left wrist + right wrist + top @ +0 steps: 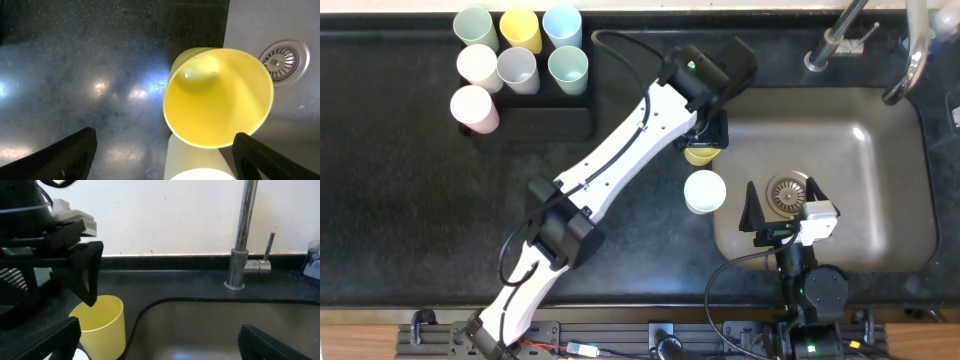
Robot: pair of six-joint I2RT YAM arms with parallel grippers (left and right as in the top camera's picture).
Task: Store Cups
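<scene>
Much of the scene is black speckled bench (420, 220), with a steel sink (880, 230) sunk into its right end. The white left arm (620, 150) stretches diagonally from the bottom edge across the bench to the sink's left rim, while the shorter right arm (810, 285) stands over the basin. A black tray (550, 122) at the far left of the bench carries seven cups mouth-up: a mint cup (475, 25), a stored yellow cup (520, 28) and a pale blue cup (562, 25) in the back row; a stored white cup (480, 65), a grey cup (517, 70) and a teal cup (567, 68) in the next; and a pink cup (475, 108) alone at the front left. A chrome tap (243, 235) rises from the bench behind the sink. The left gripper (708, 130) hangs released, fingers spread wide, directly above a loose yellow cup (217, 100) that stands upright on the bench beside the sink's left rim; whether a finger touches its rim cannot be told. A loose white cup (705, 190) stands just beside it, nearer the arm bases. The right gripper (780, 205) is likewise released, fingers apart, over the basin close to the round drain (282, 60), grasping nothing
</scene>
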